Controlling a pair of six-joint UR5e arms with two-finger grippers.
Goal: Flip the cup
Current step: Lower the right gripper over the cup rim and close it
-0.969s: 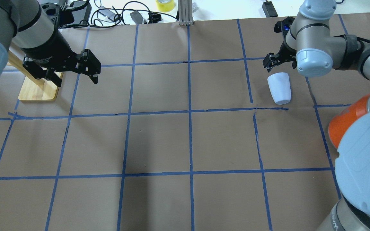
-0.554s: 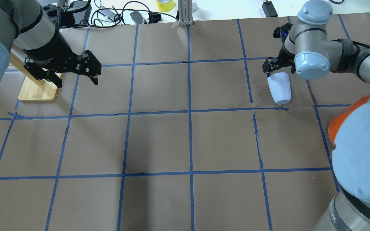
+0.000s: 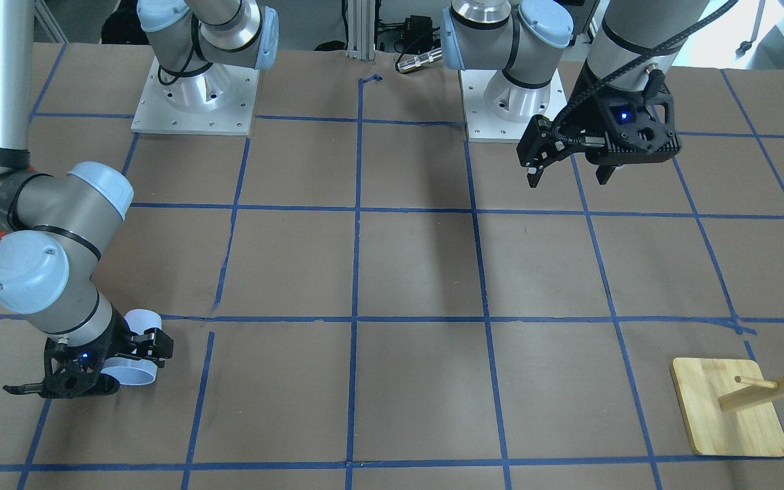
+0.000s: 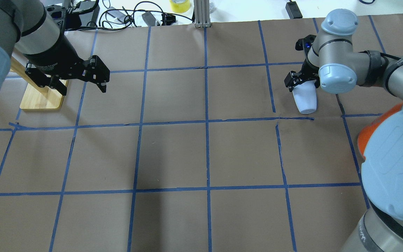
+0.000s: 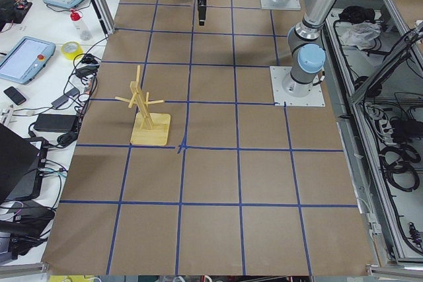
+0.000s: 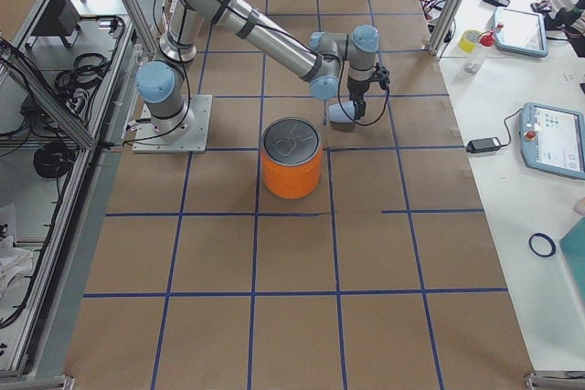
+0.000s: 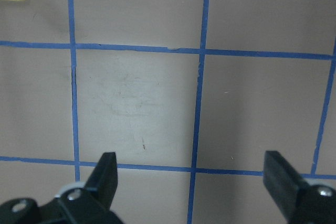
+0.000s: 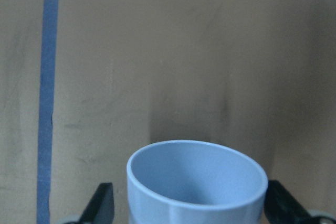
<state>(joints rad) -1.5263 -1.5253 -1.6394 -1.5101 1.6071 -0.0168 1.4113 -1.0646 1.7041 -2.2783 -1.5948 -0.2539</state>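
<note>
The cup [image 4: 305, 100] lies on its side on the brown papered surface [image 4: 205, 154], on the robot's right half, its mouth turned away from the robot. The right gripper [image 8: 191, 205] is down at that mouth, jaws spread wide with one on either side of the rim (not clamped on it). The left gripper [image 4: 83, 89] hangs above the surface well away on the other side, jaws wide and holding nothing, beside a wooden stand [image 4: 42, 98]. An orange can [image 6: 292, 166] stands near the cup.
</note>
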